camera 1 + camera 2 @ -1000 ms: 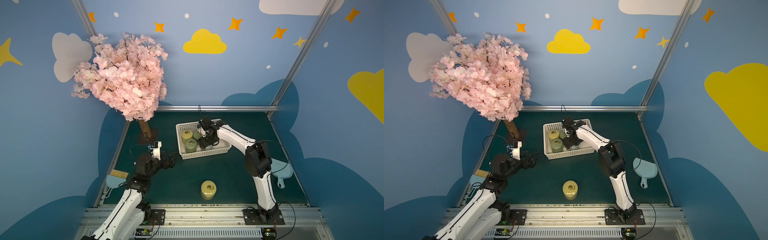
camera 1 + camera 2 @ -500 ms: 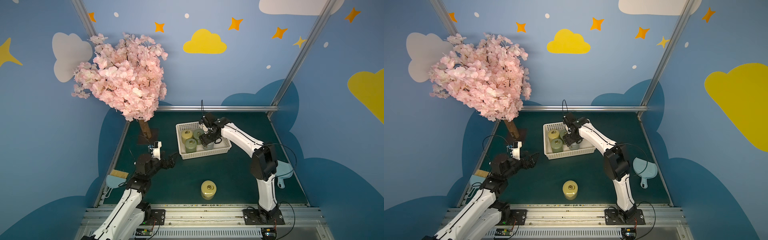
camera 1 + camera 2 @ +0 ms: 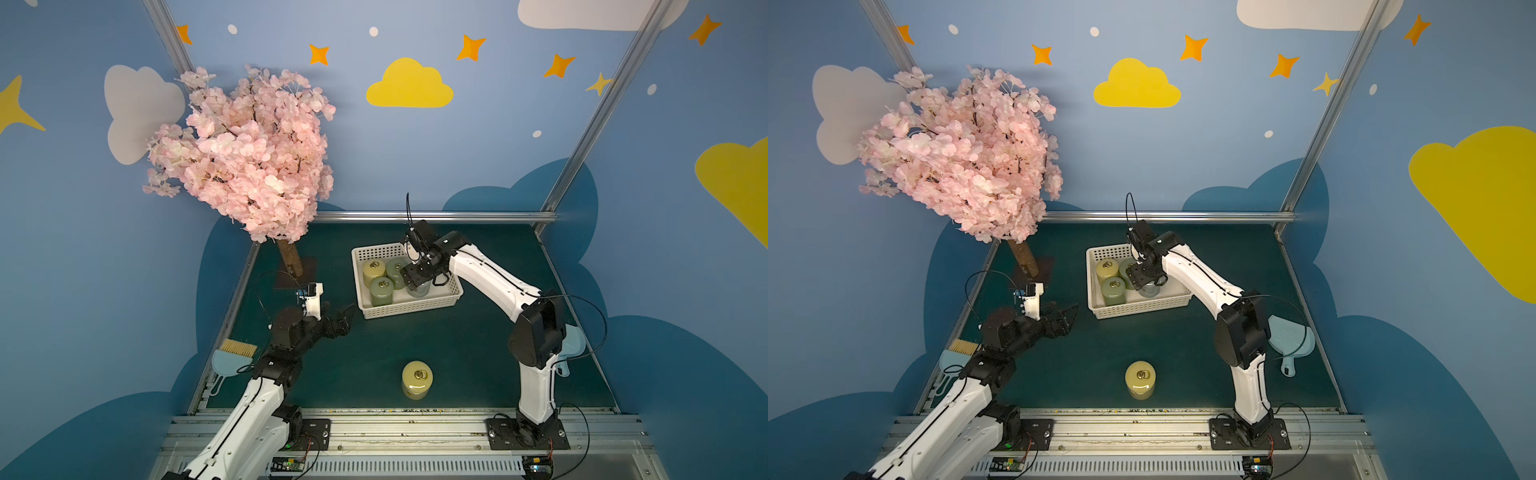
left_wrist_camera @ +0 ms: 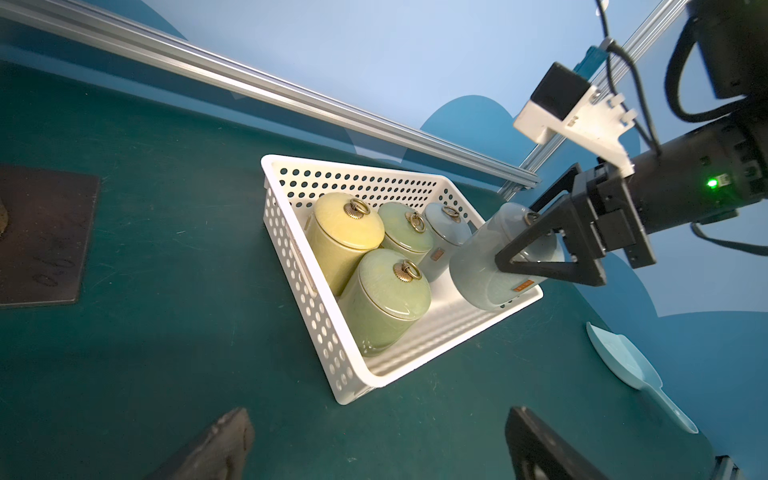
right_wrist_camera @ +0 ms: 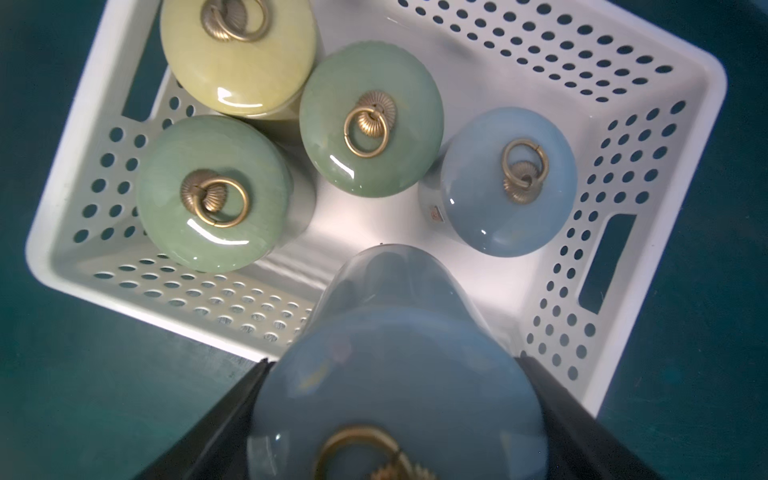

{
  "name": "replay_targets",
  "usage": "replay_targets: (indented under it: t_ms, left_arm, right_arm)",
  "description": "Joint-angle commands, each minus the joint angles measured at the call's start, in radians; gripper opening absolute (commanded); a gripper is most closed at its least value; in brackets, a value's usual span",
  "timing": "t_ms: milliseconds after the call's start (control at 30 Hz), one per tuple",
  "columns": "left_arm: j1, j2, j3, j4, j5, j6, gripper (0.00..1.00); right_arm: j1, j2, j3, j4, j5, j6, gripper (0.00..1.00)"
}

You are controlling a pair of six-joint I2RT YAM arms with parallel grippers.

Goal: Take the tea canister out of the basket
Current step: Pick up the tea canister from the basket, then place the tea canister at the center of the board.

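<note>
Gripping the pale blue tea canister (image 4: 478, 266), tilted over a corner of the white basket (image 3: 409, 309): right tool (image 5: 390, 374) | left tool (image 3: 340, 318) spread wide, empty, above the dark green surface (image 3: 457, 353) | yellow canister (image 3: 417, 379) alone on the surface, near the front | room: blue walls (image 3: 415, 166), painted clouds (image 3: 409, 85), pink blossom tree (image 3: 245, 158)

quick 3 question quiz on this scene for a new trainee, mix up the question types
1. True or false: the right gripper is shut on a pale blue glazed canister with a brass ring on its lid.
2. Not counting the held one, how many other lidded canisters stand in the white perforated plastic basket? A) two B) four C) six
3. Short answer: which gripper is open and holds nothing?

Key
1. True.
2. B.
3. The left gripper, over the mat beside the basket.
</note>
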Motion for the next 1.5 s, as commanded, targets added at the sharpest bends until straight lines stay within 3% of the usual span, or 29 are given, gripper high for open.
replay_targets:
  t_ms: [0,267,1467]
  left_arm:
    - [-0.003,-0.013,-0.001,0.012,-0.005,0.004,1.0]
    - [-0.002,-0.02,-0.003,0.009,-0.005,0.004,1.0]
    - [-0.003,-0.05,-0.01,-0.005,-0.044,0.009,1.0]
  right_arm:
    - [0.013,-0.081,0.016,0.0,0.024,-0.003,0.61]
    - [0.033,-0.169,-0.067,0.0,0.04,0.022,0.61]
    - [0.157,-0.774,-0.75,0.086,0.036,0.265,0.59]
